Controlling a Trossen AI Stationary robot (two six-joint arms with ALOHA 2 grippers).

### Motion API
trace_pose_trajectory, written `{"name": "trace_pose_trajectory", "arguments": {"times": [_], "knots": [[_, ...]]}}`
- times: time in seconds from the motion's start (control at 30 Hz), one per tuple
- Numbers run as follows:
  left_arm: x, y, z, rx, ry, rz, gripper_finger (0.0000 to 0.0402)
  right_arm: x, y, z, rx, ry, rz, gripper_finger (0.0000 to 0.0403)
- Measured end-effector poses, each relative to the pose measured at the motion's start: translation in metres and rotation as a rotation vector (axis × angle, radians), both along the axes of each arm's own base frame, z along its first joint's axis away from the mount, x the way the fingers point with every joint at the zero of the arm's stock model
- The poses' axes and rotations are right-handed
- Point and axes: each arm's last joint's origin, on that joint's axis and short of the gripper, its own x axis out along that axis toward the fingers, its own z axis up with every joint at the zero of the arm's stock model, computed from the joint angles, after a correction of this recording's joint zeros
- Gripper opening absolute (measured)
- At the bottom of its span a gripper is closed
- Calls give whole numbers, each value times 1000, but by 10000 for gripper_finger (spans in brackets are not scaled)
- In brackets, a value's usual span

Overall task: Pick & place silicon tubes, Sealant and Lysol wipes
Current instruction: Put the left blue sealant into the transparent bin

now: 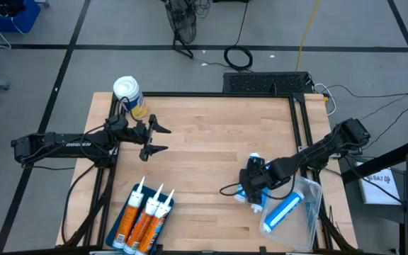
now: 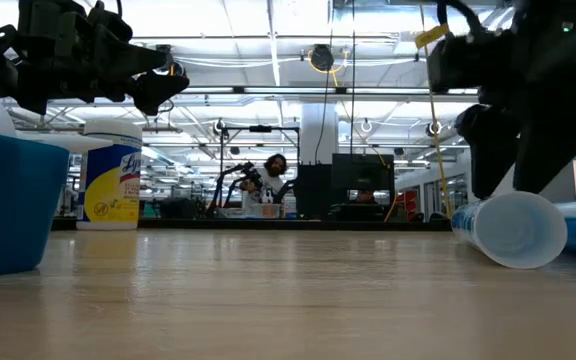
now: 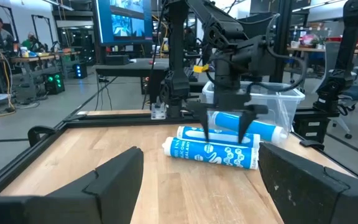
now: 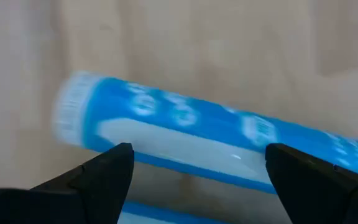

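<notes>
Two blue-and-white tubes lie side by side on the wooden table; the nearer one (image 3: 210, 152) shows whole in the left wrist view. My right gripper (image 3: 225, 134) hangs open just above them, fingers pointing down, one tube (image 4: 216, 140) lying across between them; it hides most of them in the high view (image 1: 250, 195). I see no touch. The Lysol wipes canister (image 1: 128, 94) stands upright at the far left corner and also shows in the low view (image 2: 113, 175). My left gripper (image 1: 163, 139) is open and empty, just right of the canister. Three orange-and-white tubes (image 1: 145, 218) lie at the near edge.
A clear plastic bin (image 1: 309, 195) lies at the near right with another blue tube (image 1: 282, 211) in it. A black frame (image 1: 299, 120) runs along the table's edges. Bare wood (image 1: 204, 142) lies between the two arms. A person sits far behind the table (image 2: 273, 170).
</notes>
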Motion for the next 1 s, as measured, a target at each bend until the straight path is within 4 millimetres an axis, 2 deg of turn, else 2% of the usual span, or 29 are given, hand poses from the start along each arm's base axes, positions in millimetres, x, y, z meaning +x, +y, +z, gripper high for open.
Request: {"name": "trace_pose_trajectory", "arguments": {"times": [0.27,0.5,0.77,1.0], "knots": [[0,0,0,0,0,0,310,-7,-6,-2,-100,46,-96,338],[0,0,0,0,0,0,310,-4,-15,-1,-145,21,-147,338],[0,0,0,0,0,-1,310,2,-28,0,-266,-55,-240,338],[0,0,0,0,0,-1,310,16,-31,4,-227,-187,-287,338]]}}
